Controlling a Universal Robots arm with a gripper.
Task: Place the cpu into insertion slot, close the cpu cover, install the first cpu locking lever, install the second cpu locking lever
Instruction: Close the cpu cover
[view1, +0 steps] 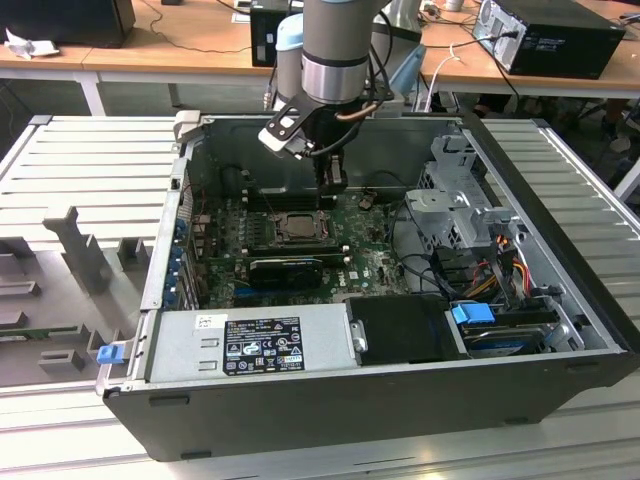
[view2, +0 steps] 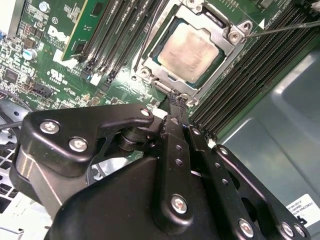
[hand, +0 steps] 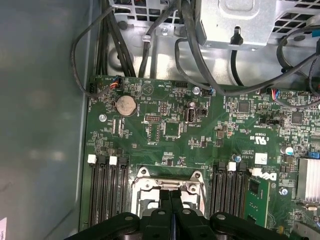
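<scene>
Case wall (view1: 350, 410): nearest in the exterior view, dark, running the width of the open-topped case.
Power supply (view1: 250, 345): just behind that wall, grey box with a label, toward the exterior view's left.
Circuit board (view1: 375, 262): green, flat on the case floor, at 12 o'clock of the power supply.
Long black card (view1: 285, 268): lying across the board's middle, clear of the power supply.
Socket (view1: 270, 228): at 12 o'clock of the card, near it but apart; grey metal rim.
Chip (view2: 191, 48): seated flat in the socket, pale face up.
Cover (view2: 218, 27): down flat over the socket, chip face showing through the square cut-out.
Memory slots (view2: 240, 85): long, black, in rows on two opposite sides of the socket.
Thin metal rod (view2: 285, 27): running from one corner of the cover out across the memory slots; latched or free, cannot tell.
Gripper (view2: 175, 98): low inside the case, at 1 o'clock of the socket in the exterior view; tip at the socket's edge, just beside the cover; contact cannot be told.
Fingers (hand: 164, 202): pressed together, pad against pad, in both wrist views.
Arm (view1: 335, 50): upright over the far side of the case.
Desks (view1: 150, 45): farthest back, carrying cables and dark boxes.
</scene>
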